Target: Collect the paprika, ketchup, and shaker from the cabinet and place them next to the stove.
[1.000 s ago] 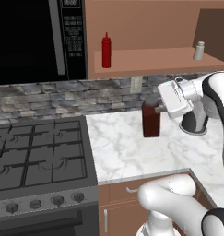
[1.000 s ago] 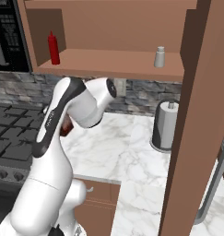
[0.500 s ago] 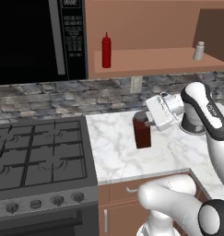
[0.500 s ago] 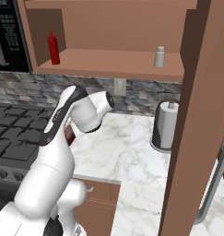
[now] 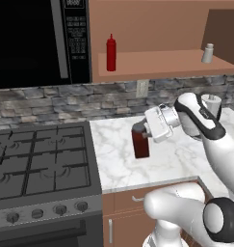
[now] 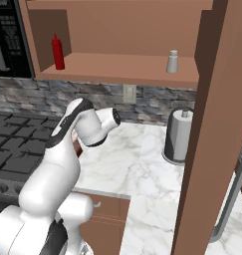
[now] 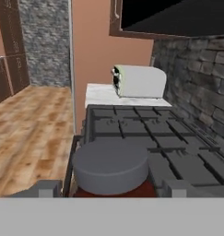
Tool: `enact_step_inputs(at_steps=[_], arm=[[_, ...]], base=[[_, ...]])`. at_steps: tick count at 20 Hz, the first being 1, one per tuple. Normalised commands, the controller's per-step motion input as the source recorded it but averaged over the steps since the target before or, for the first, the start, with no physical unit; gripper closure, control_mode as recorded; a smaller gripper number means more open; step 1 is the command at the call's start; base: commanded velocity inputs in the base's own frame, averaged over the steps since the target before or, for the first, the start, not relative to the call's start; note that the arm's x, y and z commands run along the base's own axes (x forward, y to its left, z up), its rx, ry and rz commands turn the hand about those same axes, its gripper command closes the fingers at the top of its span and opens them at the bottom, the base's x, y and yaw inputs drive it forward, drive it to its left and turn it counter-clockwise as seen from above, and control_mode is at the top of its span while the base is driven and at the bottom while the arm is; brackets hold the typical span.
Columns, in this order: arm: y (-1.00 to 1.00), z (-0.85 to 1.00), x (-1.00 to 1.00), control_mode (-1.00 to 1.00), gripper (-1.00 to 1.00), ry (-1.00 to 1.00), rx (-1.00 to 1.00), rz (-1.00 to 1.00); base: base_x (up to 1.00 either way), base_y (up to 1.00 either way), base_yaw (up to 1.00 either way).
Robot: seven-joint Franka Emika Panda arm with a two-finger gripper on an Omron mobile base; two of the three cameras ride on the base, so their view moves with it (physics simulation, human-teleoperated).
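Marble tabletop (image 5: pixel 186 159) runs to the right of the stove (image 5: pixel 41 164), under a brown wall cabinet (image 5: pixel 166 65) whose open shelf carries two of the wanted things: the ketchup (image 5: pixel 110 53), upright at the end of the shelf nearest the microwave (image 5: pixel 41 41), and the small shaker (image 5: pixel 208 53), upright at the far end from it. The paprika (image 5: pixel 140 140) is already off that shelf. It hangs upright over the tabletop, just right of the stove's edge, its long axis vertical, and the hand (image 5: pixel 148 131) is clamped on it from the side away from the stove, near the cap. In the hand view the grey cap (image 7: pixel 110 167) sits close between the two fingertips (image 7: pixel 49 188), with the grates stretching away beyond it and a toaster (image 7: pixel 138 81) on the counter past the stove's far side. Whether the jar's base touches the marble cannot be told from these views; it looks close above it. By my judgement the jar is already beside the stove, but what remains for it lies a little nearer the stove's edge and down, keeping it upright until it stands. A paper-towel roll (image 6: pixel 179 133) stands well to the right of the stove, out of the way.
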Motion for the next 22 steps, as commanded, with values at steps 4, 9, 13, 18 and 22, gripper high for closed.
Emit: enact_step_inputs(at_steps=[4, 9, 13, 18, 22], arm=[[0.15, -0.32, 0.65, -1.0, 1.0, 0.0, 0.03, 0.0], [0.15, -0.28, 0.75, -1.0, 1.0, 0.01, 0.05, 0.01], [0.24, -0.27, 0.72, -1.0, 1.0, 0.02, 0.04, 0.01], [0.18, -0.22, 0.58, -1.0, 1.0, 0.03, 0.01, 0.01], [0.01, -0.11, 0.58, -1.0, 1.0, 0.01, 0.02, 0.03]], base=[[0.0, 0.0, 0.0], [0.0, 0.0, 0.0], [0.0, 0.0, 0.0], [0.0, 0.0, 0.0], [0.0, 0.0, 0.0]])
